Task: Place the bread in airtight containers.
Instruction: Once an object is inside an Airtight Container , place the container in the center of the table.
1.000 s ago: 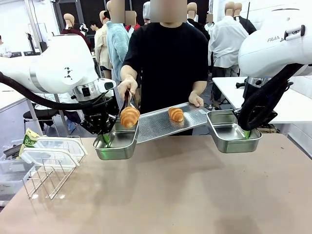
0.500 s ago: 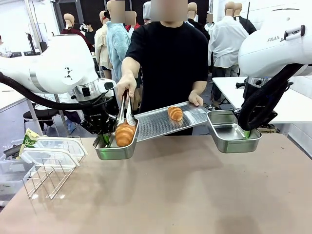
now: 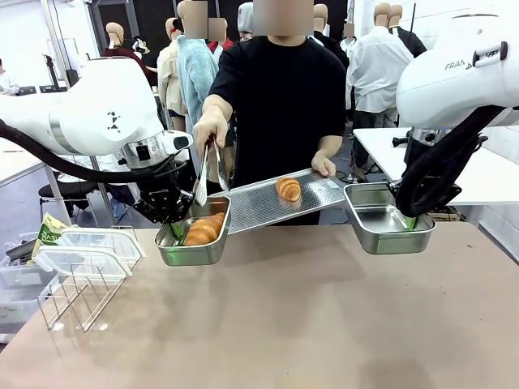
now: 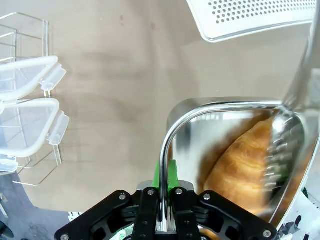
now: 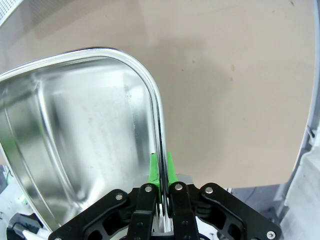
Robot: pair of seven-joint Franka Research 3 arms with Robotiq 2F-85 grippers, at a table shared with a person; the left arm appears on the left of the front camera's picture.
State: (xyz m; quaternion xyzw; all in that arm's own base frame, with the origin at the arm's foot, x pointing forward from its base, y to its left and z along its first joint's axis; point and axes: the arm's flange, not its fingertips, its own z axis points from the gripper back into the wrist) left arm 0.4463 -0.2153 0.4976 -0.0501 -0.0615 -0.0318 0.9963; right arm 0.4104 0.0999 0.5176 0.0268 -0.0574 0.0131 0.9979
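My left end effector (image 4: 164,176) pinches left tub (image 3: 188,254) rim, croissant (image 3: 204,230) inside; right end effector (image 5: 161,172) pinches right tub (image 3: 391,241) rim.

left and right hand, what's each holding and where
Left hand grips the left container's rim, croissant inside; right hand grips the empty right container's rim.

The glossy white left arm (image 3: 97,113) bears a small black emblem (image 3: 113,123), the right arm (image 3: 454,89) dark lettering (image 3: 459,65); thick black cables (image 3: 49,159) trail both. Left gripper (image 4: 165,174) and right gripper (image 5: 161,167) are black, with green pads (image 4: 173,172), silver screws (image 4: 119,197). The person (image 3: 280,105) wears a black short-sleeved T-shirt (image 3: 280,130).
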